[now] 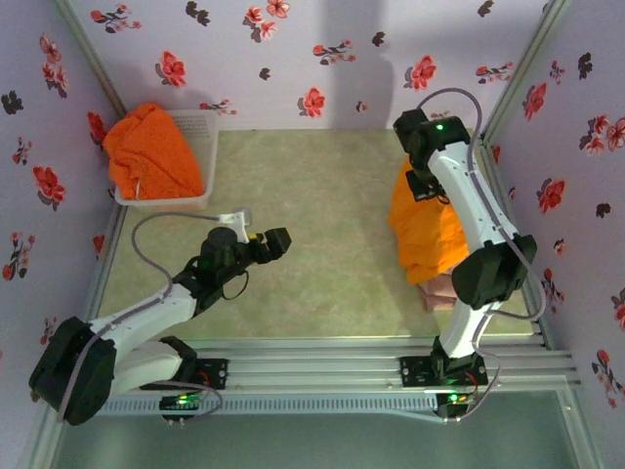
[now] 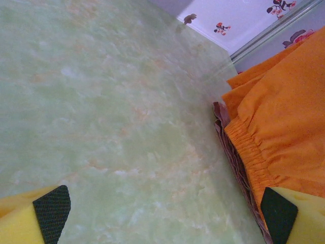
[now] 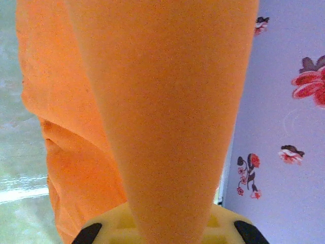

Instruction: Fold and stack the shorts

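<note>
Top external: my right fingers pinch orange cloth, my left ones stand wide.
My right gripper (image 1: 422, 188) is clamped on the orange shorts (image 1: 430, 239) at three o'clock on the table (image 1: 322, 195); they lie over the pink-beige shorts (image 1: 439, 296). My left gripper (image 1: 259, 230) hangs spread apart just left of the table's middle, above bare tabletop. The second orange shorts (image 1: 151, 151) sit heaped in the white basket (image 1: 210, 125) at ten o'clock.

Most of the pink shorts (image 1: 433, 296) lie buried under the orange shorts (image 1: 425, 234), with just a lower edge peeking out. From above, the right arm (image 1: 479, 205) covers that pile's right edge (and its own fingers). At the right gripper (image 3: 166, 233), cloth hides the gap between the jaws.
</note>
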You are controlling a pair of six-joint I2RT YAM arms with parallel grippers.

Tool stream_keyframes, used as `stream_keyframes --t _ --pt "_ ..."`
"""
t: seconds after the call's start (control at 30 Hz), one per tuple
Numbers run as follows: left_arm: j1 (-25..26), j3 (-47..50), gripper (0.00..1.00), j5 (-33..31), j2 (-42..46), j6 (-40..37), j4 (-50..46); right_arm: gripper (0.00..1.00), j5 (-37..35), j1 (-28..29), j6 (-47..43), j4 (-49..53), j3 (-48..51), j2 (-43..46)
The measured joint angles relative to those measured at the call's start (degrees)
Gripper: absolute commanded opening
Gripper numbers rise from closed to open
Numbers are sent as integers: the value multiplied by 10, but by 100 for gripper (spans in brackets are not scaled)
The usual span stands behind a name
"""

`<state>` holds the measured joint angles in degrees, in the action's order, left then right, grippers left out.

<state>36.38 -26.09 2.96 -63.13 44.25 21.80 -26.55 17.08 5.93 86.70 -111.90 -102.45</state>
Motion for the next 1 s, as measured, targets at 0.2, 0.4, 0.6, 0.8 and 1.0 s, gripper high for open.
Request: stream_keyframes --t 0.2,0.4,0.6,0.8,1.0 --pt "0 0 100 0 0 0 0 0 -29 -46 -21 2 12 0" --pt "0 0 99 0 0 0 0 5 -73 -89 -61 -41 71 0" --pt "0 0 99 0 -1 0 0 7 -108 -111 -109 -122 153 0" --pt "0 0 99 0 -9 0 -6 11 -130 -136 -133 -171 173 -12" --pt "0 0 100 0 -10 0 -6 21 -156 -148 -144 -197 178 -37"
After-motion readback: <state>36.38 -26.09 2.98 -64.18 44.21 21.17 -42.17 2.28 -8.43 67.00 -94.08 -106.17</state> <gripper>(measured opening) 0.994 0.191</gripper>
